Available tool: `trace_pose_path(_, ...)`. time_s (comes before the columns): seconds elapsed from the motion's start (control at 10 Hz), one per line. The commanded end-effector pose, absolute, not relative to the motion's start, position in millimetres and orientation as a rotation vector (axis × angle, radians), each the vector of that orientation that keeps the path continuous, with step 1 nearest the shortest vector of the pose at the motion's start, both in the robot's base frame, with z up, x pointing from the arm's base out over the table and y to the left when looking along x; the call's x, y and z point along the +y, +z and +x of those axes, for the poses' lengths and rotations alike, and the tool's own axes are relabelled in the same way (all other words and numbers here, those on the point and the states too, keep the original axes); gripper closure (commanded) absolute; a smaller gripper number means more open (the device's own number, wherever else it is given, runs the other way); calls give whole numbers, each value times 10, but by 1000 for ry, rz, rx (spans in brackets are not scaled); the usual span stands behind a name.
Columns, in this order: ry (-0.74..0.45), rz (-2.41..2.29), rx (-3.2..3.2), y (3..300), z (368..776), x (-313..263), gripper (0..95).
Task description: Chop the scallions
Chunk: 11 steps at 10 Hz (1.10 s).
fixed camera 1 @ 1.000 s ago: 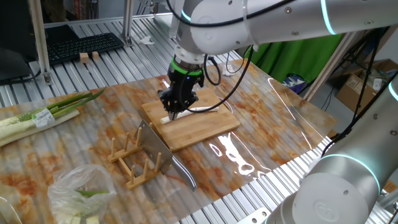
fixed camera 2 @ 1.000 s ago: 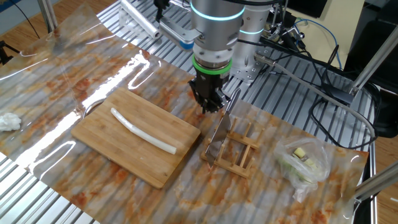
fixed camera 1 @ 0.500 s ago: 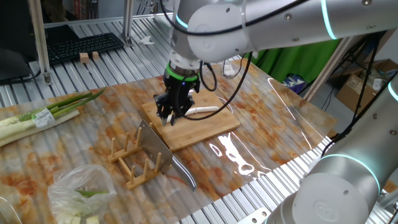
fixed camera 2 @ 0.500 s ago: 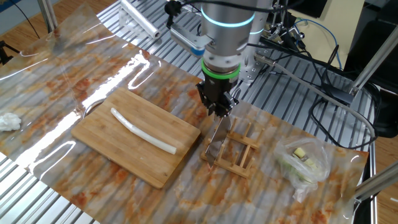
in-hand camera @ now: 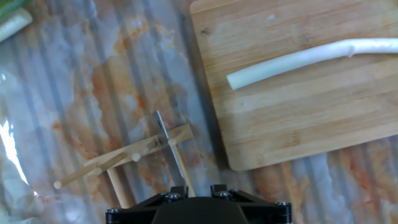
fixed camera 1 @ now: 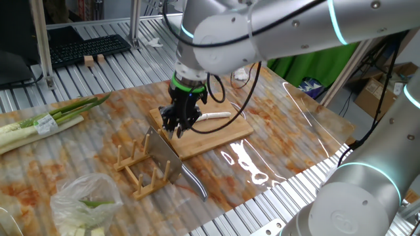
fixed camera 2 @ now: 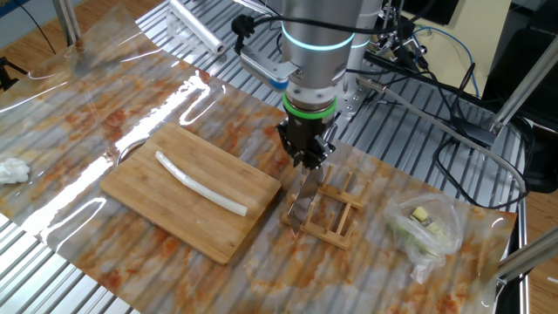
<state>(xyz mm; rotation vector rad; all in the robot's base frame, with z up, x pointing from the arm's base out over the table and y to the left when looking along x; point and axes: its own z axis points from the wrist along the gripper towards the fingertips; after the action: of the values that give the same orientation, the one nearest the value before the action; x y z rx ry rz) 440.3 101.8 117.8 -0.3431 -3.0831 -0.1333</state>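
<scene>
Hand view looks straight down for you onto the counter, covered with a glossy orange-marbled sheet. Take the wooden board as your landmark; it lies flat near the middle of the sheet. Largest thing above it is the arm, reaching over the board's far edge in one fixed view. Its gripper hangs just off the board's corner, over the small wooden rack that stands beside the board. You cannot tell from any view how far the jaws are parted, and nothing shows in their hold. A cleaver stands on edge in the rack, its blade upright, directly under the gripper; in the hand view you see it as a thin line crossing the rack's pegs.

On the board itself lie the scallions, one pale, slightly curved stalk, whole, resting diagonally across the top face, apart from the gripper. Well away from the board you see a long green-and-white bundle with a label, and past the rack a clear plastic bag with green bits.
</scene>
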Motion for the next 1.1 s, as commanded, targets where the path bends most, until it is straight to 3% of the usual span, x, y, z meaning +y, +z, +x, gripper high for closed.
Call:
trace_pose_path(0.1, -129, -338, -3086, 1138, 4387, 1045, 760)
trace_pose_path(0.2, -127, -340, -3088, 1111, 4368, 1075, 760)
trace_pose_path(0.3, -126, -346, -3092, 1077, 4354, 1100, 570)
trace_pose_path(1.1, -132, -341, -3100, 963, 4350, 1116, 570)
